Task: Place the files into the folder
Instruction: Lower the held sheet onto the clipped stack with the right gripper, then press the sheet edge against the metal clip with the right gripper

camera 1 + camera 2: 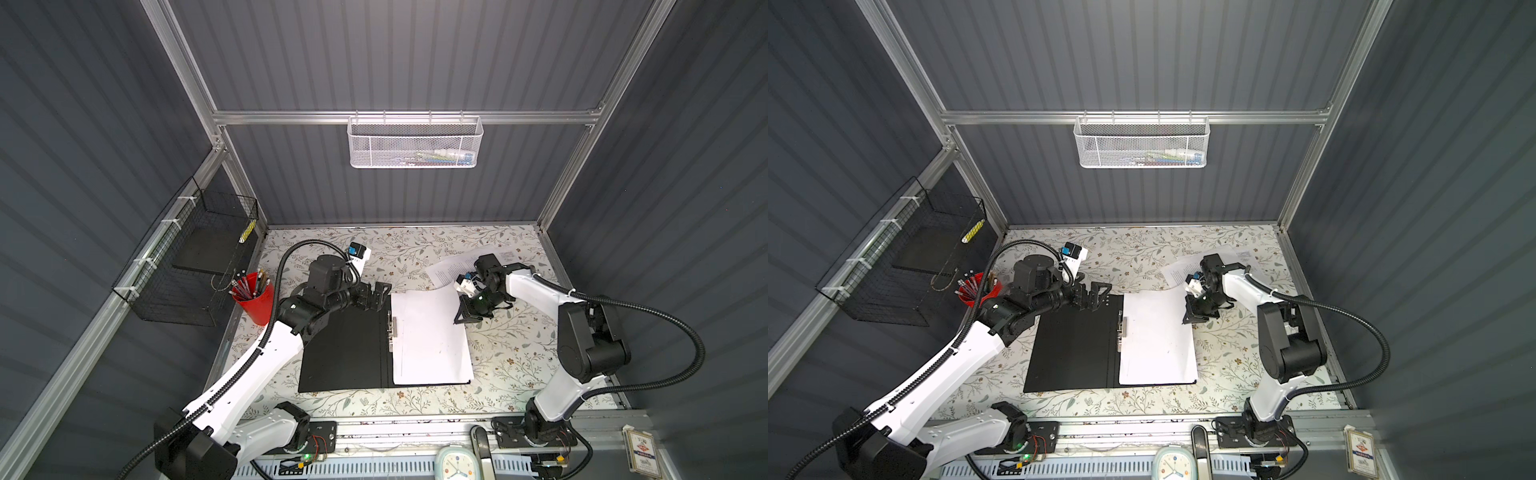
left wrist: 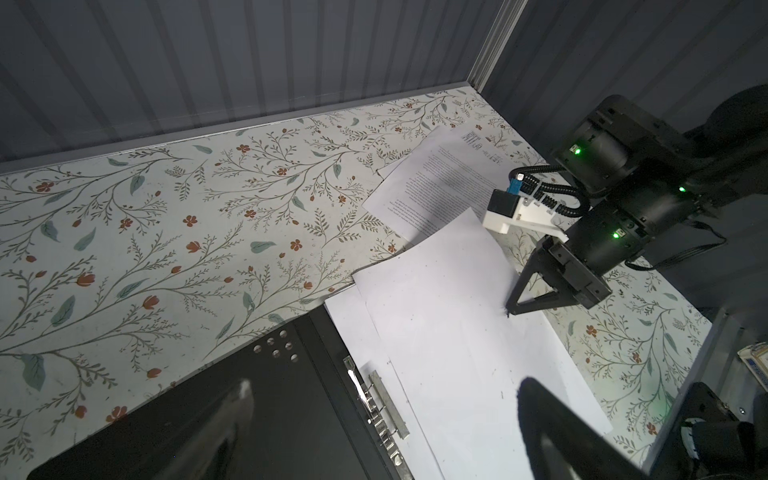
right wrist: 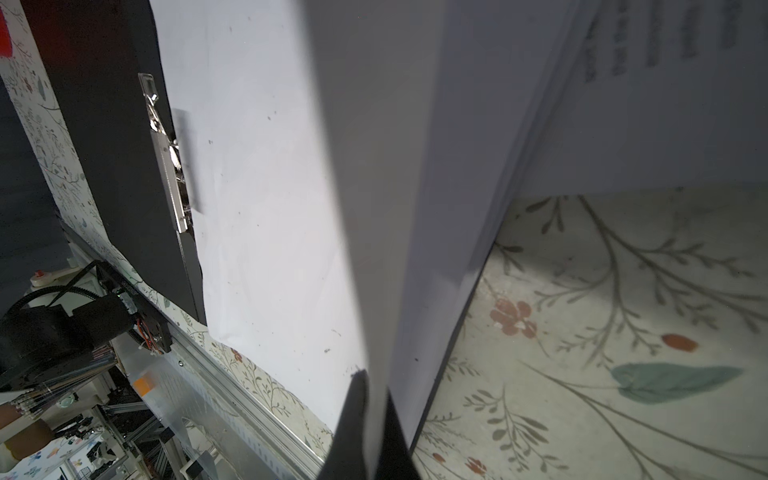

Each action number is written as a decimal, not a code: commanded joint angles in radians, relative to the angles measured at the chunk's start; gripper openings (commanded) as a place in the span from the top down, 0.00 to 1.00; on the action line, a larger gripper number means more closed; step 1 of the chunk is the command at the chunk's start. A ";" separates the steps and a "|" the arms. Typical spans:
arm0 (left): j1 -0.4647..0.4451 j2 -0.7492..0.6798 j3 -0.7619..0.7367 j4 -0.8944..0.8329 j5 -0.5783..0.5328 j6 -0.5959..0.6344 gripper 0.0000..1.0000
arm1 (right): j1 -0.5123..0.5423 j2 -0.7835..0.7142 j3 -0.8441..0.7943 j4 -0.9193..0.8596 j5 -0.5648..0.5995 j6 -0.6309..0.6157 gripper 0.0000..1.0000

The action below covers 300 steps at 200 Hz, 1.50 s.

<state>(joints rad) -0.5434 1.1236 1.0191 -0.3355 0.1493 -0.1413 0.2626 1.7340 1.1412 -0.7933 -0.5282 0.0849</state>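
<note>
Right claw (image 1: 456, 321) pinches sheet (image 1: 432, 332) (floral tabletop (image 1: 374, 249)).

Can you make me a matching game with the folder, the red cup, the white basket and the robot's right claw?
Things:
1. folder
2. red cup
3. white basket
4. right gripper

States:
a. hangs on the back rail
b. shut on a paper sheet
c. lies open on the table
d. holds pencils

Pairs: 1-c, 2-d, 3-a, 4-b.

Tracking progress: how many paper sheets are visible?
4 sheets: two overlapping on the open folder, the upper pinched by the right gripper; two printed ones overlapping on the table behind. More may be hidden.
</note>
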 commanded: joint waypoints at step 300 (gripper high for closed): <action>-0.001 0.168 -0.044 -0.220 0.248 -0.007 0.00 | 0.067 0.091 0.081 -0.006 -0.007 -0.123 1.00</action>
<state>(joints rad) -0.5438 1.2900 0.9787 -0.5335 0.3626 -0.1524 0.3237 1.8091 1.1992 -0.7818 -0.5243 -0.0200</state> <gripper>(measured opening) 0.997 0.045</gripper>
